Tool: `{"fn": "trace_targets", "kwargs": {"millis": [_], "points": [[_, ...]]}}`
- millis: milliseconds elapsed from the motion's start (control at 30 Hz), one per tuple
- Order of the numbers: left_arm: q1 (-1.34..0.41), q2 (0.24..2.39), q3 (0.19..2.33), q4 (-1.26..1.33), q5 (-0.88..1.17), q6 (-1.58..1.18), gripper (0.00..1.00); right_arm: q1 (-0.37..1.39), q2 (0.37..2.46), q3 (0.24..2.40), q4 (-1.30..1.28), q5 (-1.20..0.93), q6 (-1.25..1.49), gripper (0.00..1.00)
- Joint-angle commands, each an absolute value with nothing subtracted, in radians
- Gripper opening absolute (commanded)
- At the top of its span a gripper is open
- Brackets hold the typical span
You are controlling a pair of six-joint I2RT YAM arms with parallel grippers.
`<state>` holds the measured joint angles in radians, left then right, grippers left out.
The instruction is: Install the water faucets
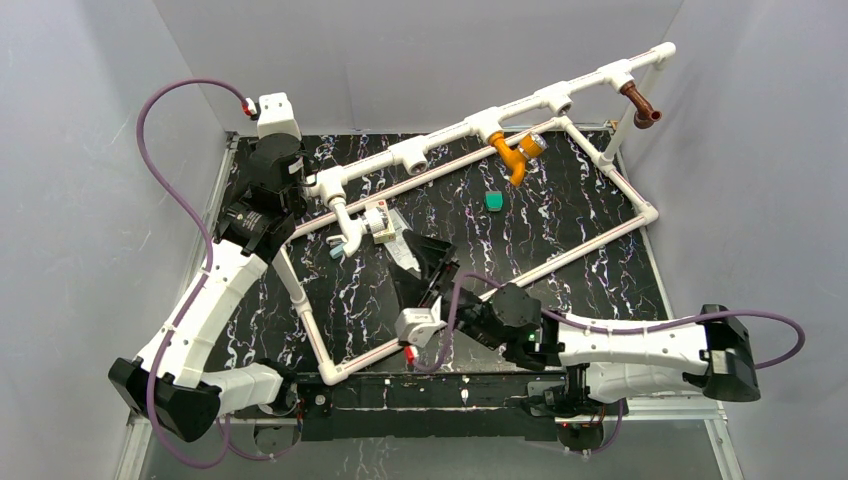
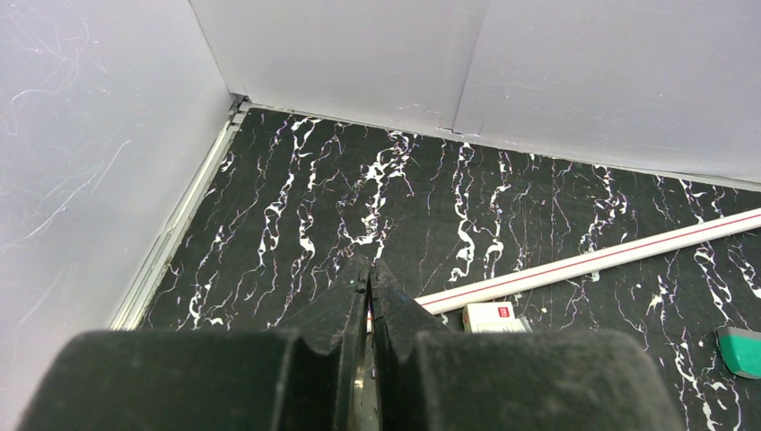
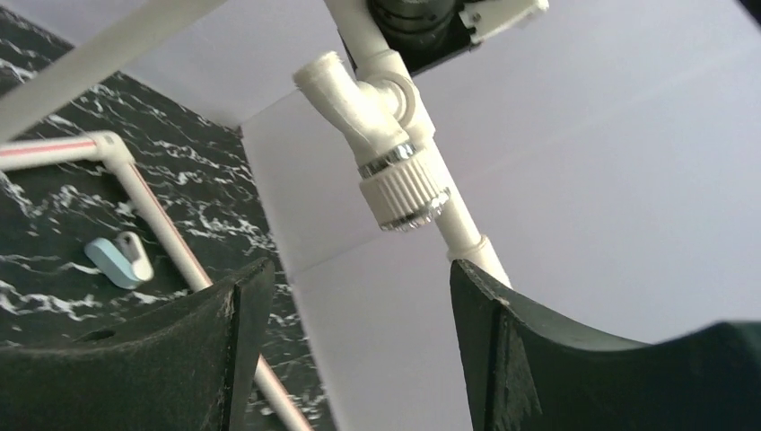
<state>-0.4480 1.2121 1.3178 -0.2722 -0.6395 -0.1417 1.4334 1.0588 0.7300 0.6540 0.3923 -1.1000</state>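
The orange faucet [image 1: 514, 152] and the reddish-brown faucet [image 1: 640, 104] sit in fittings on the raised white pipe frame [image 1: 450, 135]. The white faucet [image 1: 345, 228] hangs from the frame's leftmost fitting. In the right wrist view it [image 3: 386, 135] shows a ribbed knob with a silvery ring, just above and between my open fingers. My right gripper [image 1: 400, 260] [image 3: 359, 269] is open and empty, a little short of that faucet. My left gripper [image 1: 297, 190] [image 2: 369, 269] is shut with nothing seen in it, beside the frame's left end.
A small teal piece [image 1: 494, 201] [image 2: 740, 350] lies inside the frame's base loop. A small white box [image 1: 380, 222] [image 2: 498, 316] and a light-blue piece [image 1: 335, 252] [image 3: 117, 260] lie by the white faucet. The red-lined base pipe [image 2: 592, 260] crosses the black marbled table. Grey walls enclose three sides.
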Motion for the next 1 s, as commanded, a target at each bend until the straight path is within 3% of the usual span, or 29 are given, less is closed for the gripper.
{"fn": "trace_targets", "kwargs": {"millis": [0, 533, 967], "points": [[-0.5, 1.359, 1.176, -0.683, -0.502, -0.153, 0.03, 1.434, 1.124, 0.803, 0.737, 0.344, -1.452, 0.79], [-0.5, 1.347, 1.166, -0.677, -0.502, -0.153, 0.03, 1.433, 1.299, 0.965, 0.752, 0.303, -1.634, 0.78], [-0.5, 1.341, 1.165, -0.674, -0.497, -0.149, 0.03, 1.426, 1.383, 1.04, 0.735, 0.359, -1.6, 0.63]]}}
